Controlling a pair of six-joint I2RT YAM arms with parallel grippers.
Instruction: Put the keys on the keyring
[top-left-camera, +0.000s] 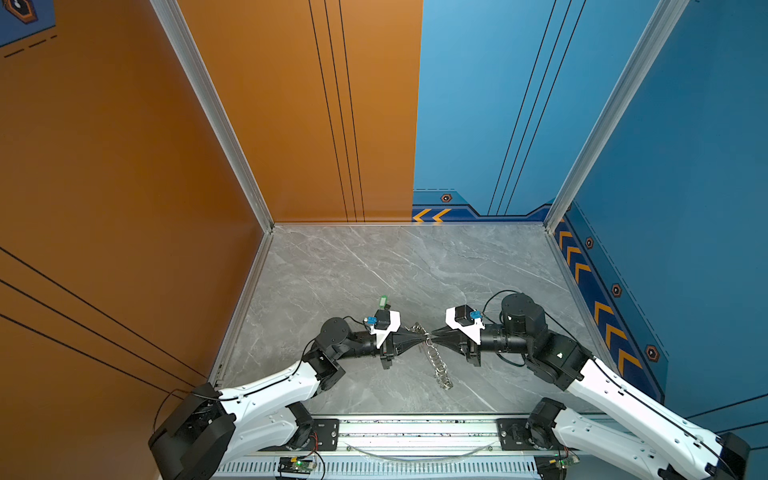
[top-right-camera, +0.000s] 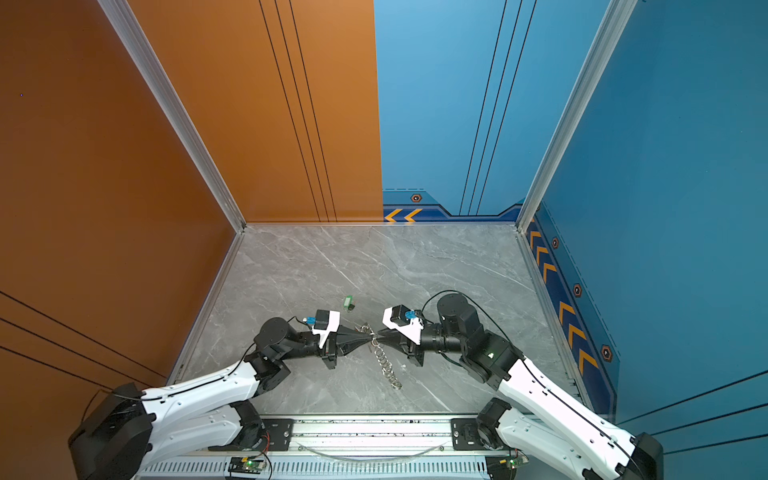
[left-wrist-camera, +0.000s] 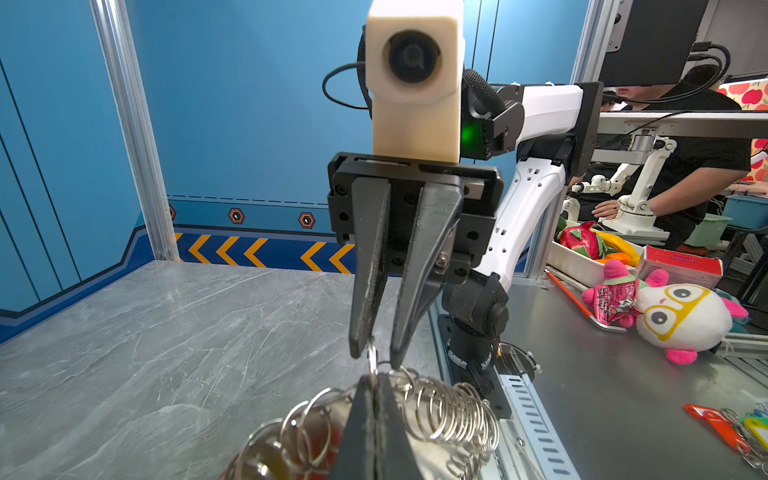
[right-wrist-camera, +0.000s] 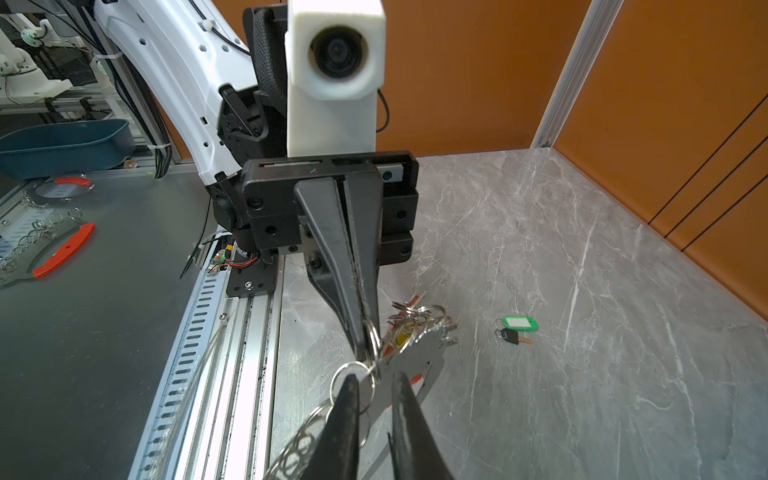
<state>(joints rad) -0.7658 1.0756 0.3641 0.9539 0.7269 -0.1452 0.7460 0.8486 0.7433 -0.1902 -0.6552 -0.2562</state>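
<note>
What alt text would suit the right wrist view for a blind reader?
Two black grippers meet tip to tip above a grey marble table: the left gripper, facing the camera, is shut on a wire ring of the keyring, and the right gripper has its jaws slightly apart at it. A green-tagged key lies apart on the table.

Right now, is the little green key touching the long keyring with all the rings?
Apart. The right wrist view shows the green key lying alone on the table, with bare marble between it and the keyring.
</note>
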